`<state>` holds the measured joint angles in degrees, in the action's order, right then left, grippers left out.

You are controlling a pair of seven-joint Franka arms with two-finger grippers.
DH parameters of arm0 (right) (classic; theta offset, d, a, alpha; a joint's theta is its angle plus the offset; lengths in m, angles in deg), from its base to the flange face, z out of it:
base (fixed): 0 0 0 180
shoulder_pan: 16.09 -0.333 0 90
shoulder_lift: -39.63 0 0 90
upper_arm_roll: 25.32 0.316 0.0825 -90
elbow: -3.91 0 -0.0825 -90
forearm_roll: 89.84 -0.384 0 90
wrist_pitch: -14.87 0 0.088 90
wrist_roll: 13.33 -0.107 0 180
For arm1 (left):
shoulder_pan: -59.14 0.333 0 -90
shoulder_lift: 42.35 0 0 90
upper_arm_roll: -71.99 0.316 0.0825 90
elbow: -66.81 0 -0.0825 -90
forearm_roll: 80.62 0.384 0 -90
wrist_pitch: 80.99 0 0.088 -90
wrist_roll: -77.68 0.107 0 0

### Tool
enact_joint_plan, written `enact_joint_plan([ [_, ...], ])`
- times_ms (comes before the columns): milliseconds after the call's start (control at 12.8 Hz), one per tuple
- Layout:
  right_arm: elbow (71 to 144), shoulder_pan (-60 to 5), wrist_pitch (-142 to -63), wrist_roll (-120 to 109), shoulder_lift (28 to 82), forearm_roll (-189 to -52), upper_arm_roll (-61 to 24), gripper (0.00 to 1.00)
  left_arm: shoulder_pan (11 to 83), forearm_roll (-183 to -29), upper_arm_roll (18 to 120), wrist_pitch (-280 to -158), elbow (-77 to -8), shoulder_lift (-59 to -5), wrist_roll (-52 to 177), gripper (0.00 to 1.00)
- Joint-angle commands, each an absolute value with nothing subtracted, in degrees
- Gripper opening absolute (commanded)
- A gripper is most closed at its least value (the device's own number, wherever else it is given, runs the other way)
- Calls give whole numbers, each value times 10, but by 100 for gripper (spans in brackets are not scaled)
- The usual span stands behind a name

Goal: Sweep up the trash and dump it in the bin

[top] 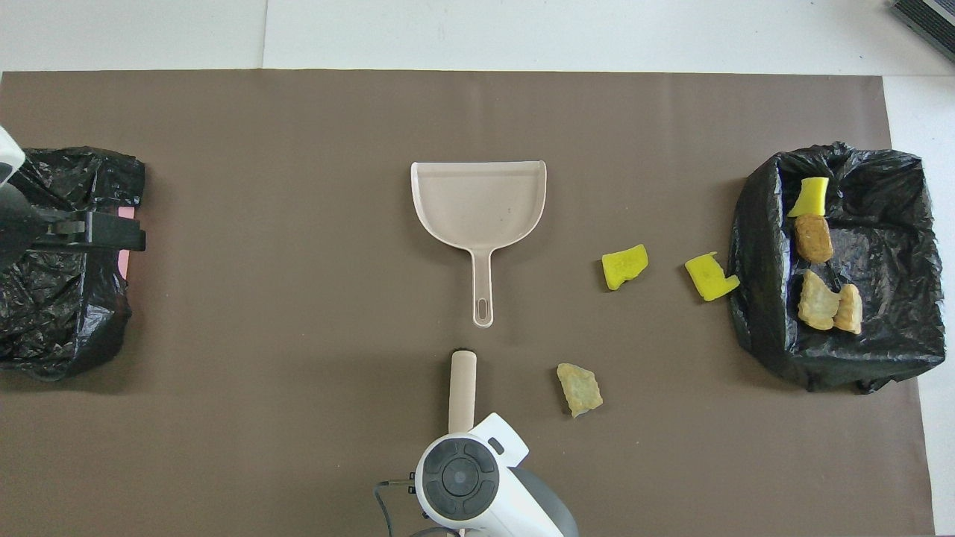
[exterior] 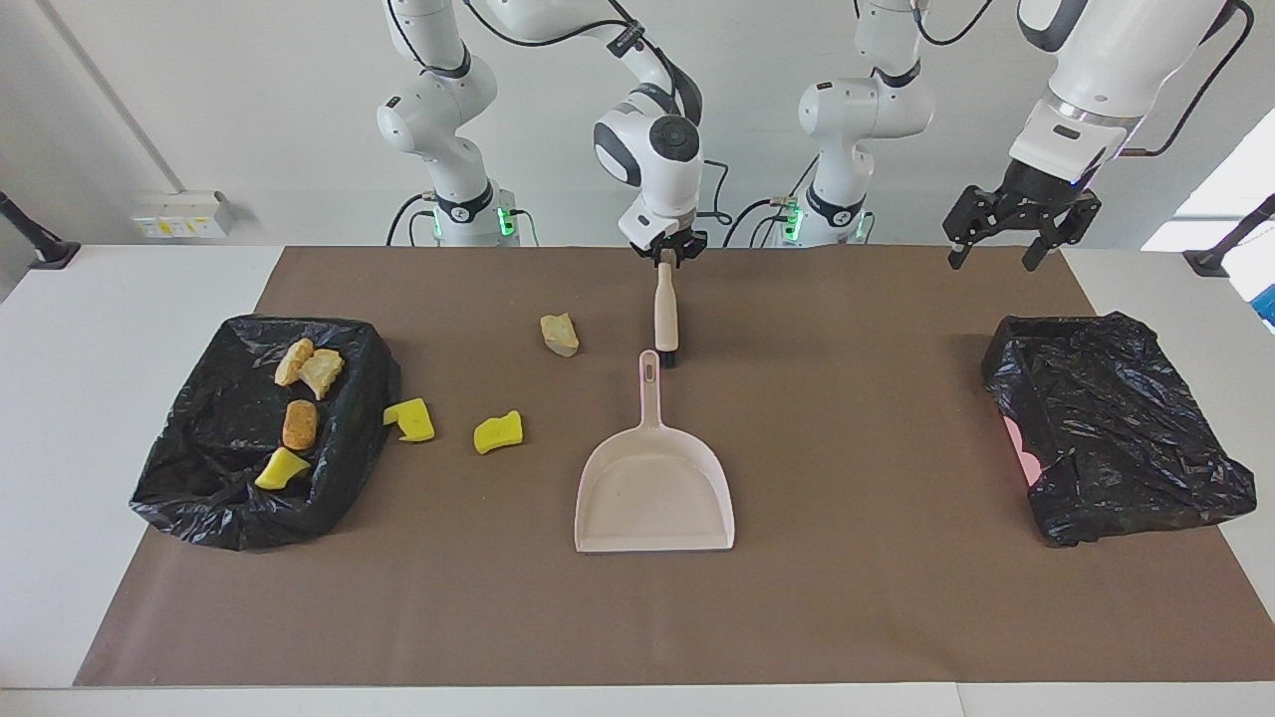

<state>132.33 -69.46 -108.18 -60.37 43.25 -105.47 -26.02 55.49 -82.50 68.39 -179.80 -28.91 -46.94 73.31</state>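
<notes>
A beige brush (exterior: 665,314) (top: 462,389) lies in line with the handle of the beige dustpan (exterior: 652,493) (top: 477,201), nearer to the robots. My right gripper (exterior: 665,256) is shut on the end of the brush's handle. Loose trash lies on the brown mat: a tan lump (exterior: 559,335) (top: 579,388) beside the brush and two yellow wedges (exterior: 498,431) (exterior: 411,419). My left gripper (exterior: 1016,234) hangs open in the air, over the mat's edge by the bin (exterior: 1116,428) (top: 60,298), which is lined with a black bag and shows a pink side.
At the right arm's end a second black-lined tray (exterior: 229,498) (top: 761,224) holds several scraps, yellow and tan-brown. One yellow wedge (top: 711,277) lies against its wall. The brown mat (exterior: 847,597) covers most of the white table.
</notes>
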Motion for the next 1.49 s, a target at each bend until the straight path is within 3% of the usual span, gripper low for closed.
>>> enact_joint_plan([
  [0,1306,-683,-1038,-616,419,-1070,-265,0,524,-822,691,-1835,-291,-453,712,100],
  [235,1261,-640,-933,-619,396,-1056,-270,0,495,-823,691,-1862,-284,-416,682,100],
  [549,1258,-553,-855,-587,353,-993,-268,0,470,-839,689,-1907,-263,-380,638,100],
  [1254,1274,-350,-851,-485,370,-836,-267,0,305,-833,689,-2044,-261,-233,545,100],
  [1411,1295,-313,-853,-485,362,-819,-267,0,286,-839,689,-2063,-266,-221,545,100],
])
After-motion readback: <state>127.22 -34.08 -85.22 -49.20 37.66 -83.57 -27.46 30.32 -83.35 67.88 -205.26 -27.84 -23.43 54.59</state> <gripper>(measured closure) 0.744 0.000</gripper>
